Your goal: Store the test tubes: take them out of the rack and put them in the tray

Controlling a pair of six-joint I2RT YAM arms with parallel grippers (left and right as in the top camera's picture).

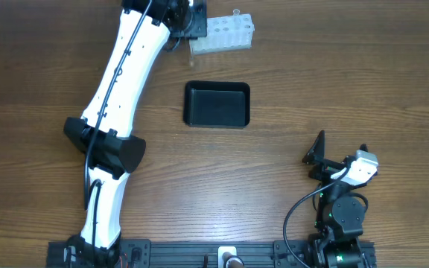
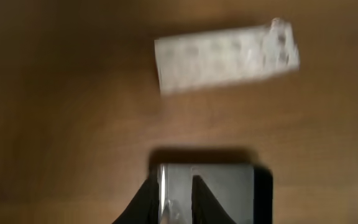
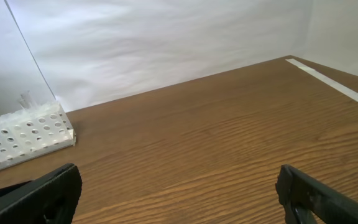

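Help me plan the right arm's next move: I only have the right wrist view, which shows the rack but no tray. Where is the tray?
Observer: In the top view the black tray lies a short way from the rack, on the robot's side of it.
Operator: Anything in it?
Observer: No tubes that I can make out from above.
Operator: And the left arm?
Observer: Its wrist view puts the left gripper above the table, closed on what looks like a clear test tube.
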